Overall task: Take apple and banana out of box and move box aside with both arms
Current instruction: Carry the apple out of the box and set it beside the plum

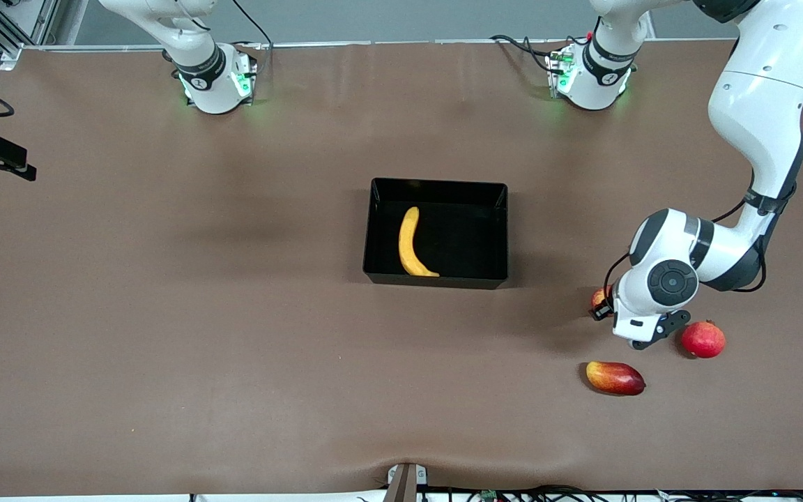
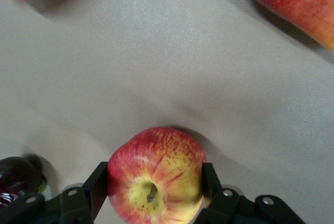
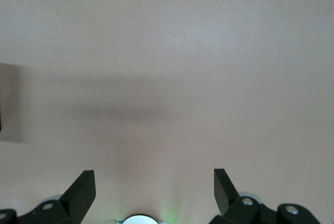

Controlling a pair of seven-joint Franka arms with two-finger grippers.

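Left claw [image 2: 155, 187] low at the lower right of the front view, toward the left arm's end of the table [image 1: 164, 314]. Apple [image 2: 155, 176] sits squarely between its two fingers [image 2: 96, 187], both pads pressed to its sides, so the claw is closed on the apple at partial width. Stem end faces the wrist camera. In the front view only a sliver of the apple [image 1: 597, 298] peeks out at the wrist's edge.

Banana [image 1: 412, 244] lies inside the black box [image 1: 436, 185] at frame centre, along the wall toward the right arm's end.

Mango [image 1: 615, 377] lies on the table nearer the front camera than the left claw; plain red fruit [image 1: 703, 339] just beside the claw, toward the left arm's end. Neither is touched.

Right claw [image 3: 155, 190] waits with fingers spread wide, nothing between them, over bare table; the arm shows at the upper left of the front view.
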